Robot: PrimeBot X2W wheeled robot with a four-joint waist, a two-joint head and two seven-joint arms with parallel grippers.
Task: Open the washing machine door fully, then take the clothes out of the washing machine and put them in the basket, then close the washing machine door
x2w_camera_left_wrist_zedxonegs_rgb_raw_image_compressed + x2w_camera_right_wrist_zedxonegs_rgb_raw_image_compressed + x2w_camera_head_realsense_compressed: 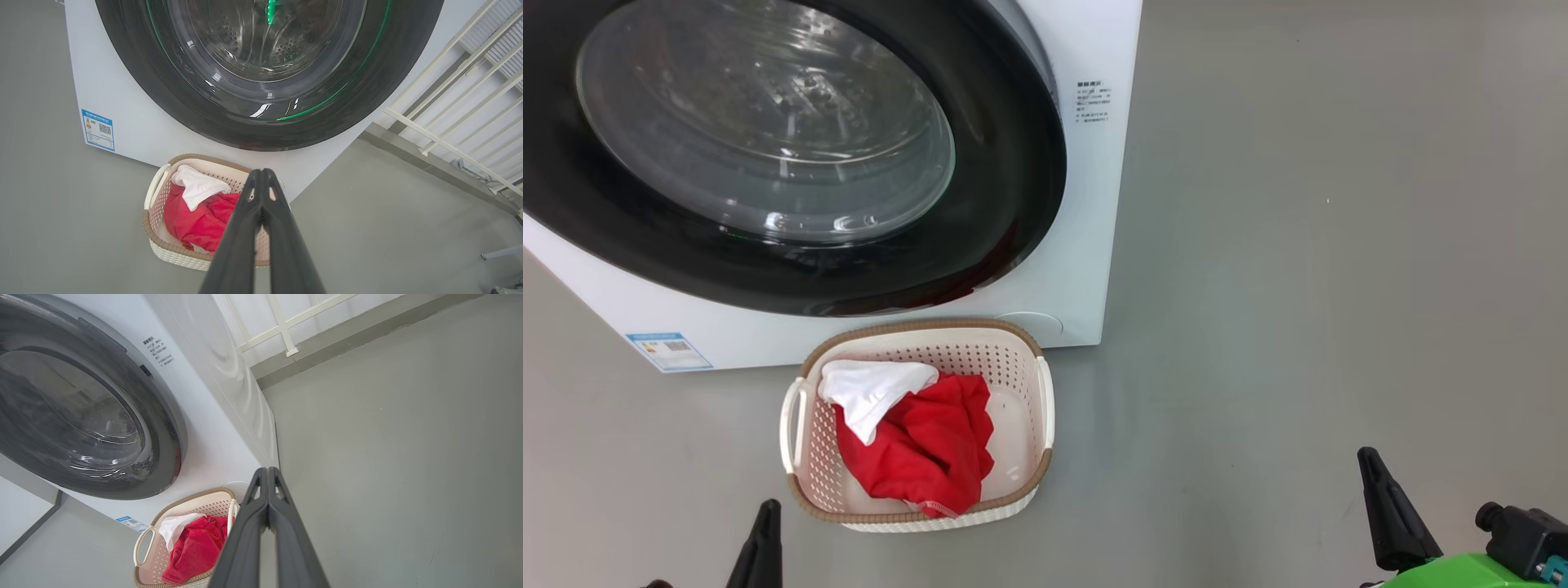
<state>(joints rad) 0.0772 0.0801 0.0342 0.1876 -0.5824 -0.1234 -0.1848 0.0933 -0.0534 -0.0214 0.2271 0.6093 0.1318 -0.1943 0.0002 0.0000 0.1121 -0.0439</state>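
Your left tool [261, 173] and right tool [267, 470] are pressed together, empty, with the clothes [931, 445] in the basket [915, 325] just ahead and the washing machine door [1013, 163] beyond looking shut, so confirm it latches flush

Bright, even, diffuse light washes the grey floor [1298, 245]; the basket [923, 325] casts only a faint, soft-edged shadow; white highlights streak the glass of the washing machine door [768, 122], and in the left wrist view a thin green glint curves along its glossy black rim; the head view is sharp throughout; wide-angle distortion bows the straight edges of the washing machine [212, 428] in the right wrist view.
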